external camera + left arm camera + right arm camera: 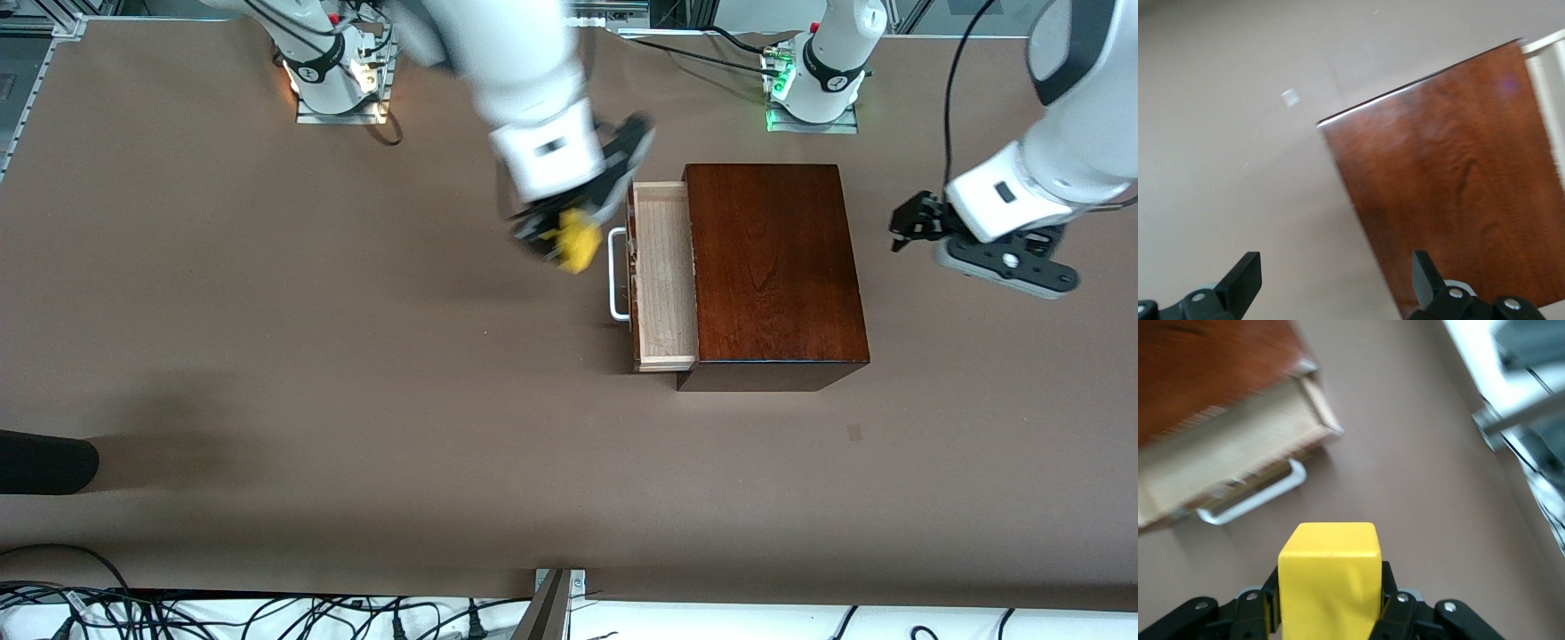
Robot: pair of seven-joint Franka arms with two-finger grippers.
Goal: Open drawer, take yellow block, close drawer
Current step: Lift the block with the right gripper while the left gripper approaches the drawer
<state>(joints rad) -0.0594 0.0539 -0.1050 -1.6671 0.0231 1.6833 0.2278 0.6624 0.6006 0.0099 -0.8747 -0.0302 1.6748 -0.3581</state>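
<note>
Front view: the drawer (665, 276) is seen pulled out of the dark wooden box (773, 262) at centre-right of the frame, pale tray exposed, white loop handle (616, 274) at its front; no block is seen in the tray, so the opening step is judged done. The yellow block (576, 240) is held clamped in the right end effector (556, 238), up in the air over bare worktop (267, 356) just beside the handle, upper centre of the frame, w/ some motion blur on that arm. In the right wrist view the block fills the lower centre, pinched between the dark fingers (1401, 613), w/ the open drawer and handle at upper left; the take step is thus judged done or nearly so. The left end effector (925, 227) hangs at the right edge of the front view, over worktop toward the left arm's end of the box; in the left wrist view its fingers (1245, 277) are spread wide w/ nothing between, and the arm is judged to be moving. Left to do, as far as can be told: the block to be set down somewhere, and the drawer to be pushed shut.
</note>
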